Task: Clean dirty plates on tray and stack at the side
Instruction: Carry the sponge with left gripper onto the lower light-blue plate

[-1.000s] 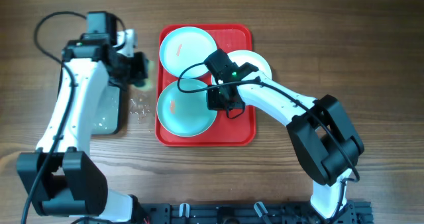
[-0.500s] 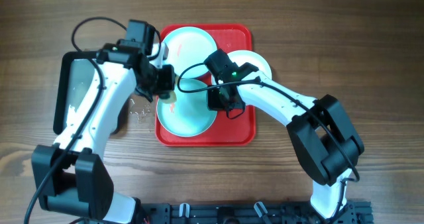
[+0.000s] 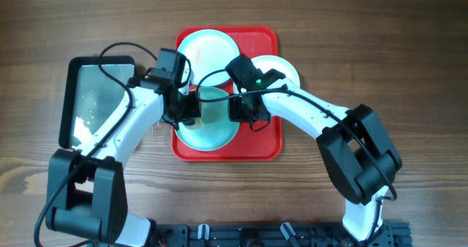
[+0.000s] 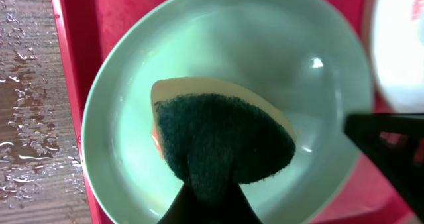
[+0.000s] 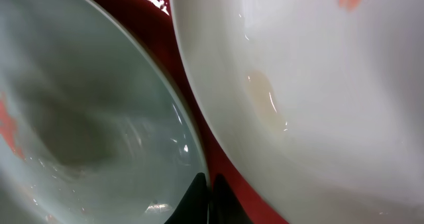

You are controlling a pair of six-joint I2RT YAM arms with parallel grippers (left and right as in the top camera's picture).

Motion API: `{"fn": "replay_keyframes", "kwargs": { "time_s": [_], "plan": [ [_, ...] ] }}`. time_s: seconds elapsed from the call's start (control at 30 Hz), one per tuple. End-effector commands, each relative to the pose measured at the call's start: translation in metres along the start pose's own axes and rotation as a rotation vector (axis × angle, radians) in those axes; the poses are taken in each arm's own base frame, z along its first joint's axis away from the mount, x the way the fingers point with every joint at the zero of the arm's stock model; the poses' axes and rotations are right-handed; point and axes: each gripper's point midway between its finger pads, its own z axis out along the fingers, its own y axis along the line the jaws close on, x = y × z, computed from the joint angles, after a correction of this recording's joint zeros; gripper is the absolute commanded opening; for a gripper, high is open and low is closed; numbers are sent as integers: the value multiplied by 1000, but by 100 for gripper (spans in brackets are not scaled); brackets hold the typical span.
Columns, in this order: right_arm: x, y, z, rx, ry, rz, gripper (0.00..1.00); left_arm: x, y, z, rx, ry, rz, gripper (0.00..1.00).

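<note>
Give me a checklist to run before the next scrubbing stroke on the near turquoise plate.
1. The left pincer holds the sponge: ok.
2. The sponge is over the near turquoise plate: ok.
3. The sponge is pressed onto the plate surface: cannot tell.
4. The right pincer is shut on that plate's rim: ok.
5. The plate is free of smears: not ok, a reddish smear shows.
6. The plate is sitting inside the red tray: ok.

I see red tray (image 3: 267, 148) lying flat, all plates on it. Near turquoise plate (image 3: 219, 126) upright, wet, glossy. Far turquoise plate (image 3: 208, 46) shows small reddish smear. White plate (image 3: 289, 68) overlaps right rim of tray, orange smears inside.
</note>
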Motion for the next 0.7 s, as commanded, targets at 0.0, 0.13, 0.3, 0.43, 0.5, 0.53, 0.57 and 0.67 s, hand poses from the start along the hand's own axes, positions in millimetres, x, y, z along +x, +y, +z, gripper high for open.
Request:
{"fn": "replay_keyframes", "kwargs": {
  "time_s": [0.0,0.13,0.3,0.43,0.5,0.53,0.57,0.67],
  "plan": [
    [4,-1,5,3,18,12,5,4,16,11,-74,-17,-10,4],
    [4,-1,5,2,18,12,6,2,21,20,-88,-55,-22,4],
    [4,-1,5,2,18,13,5,-10,28,23,-123,-122,-35,4],
    [4,-2,5,3,18,12,5,-15,28,22,-125,-147,-32,4],
    [4,-2,5,3,18,12,5,-16,31,22,-143,-153,-33,4],
    [4,-2,5,3,18,12,5,-16,33,22,-151,-158,-34,4],
    [4,-1,5,3,17,12,5,-17,33,23,-149,-161,-33,4],
    [4,-1,5,3,17,11,5,-13,33,25,-147,-153,-35,4]
  ]
}}
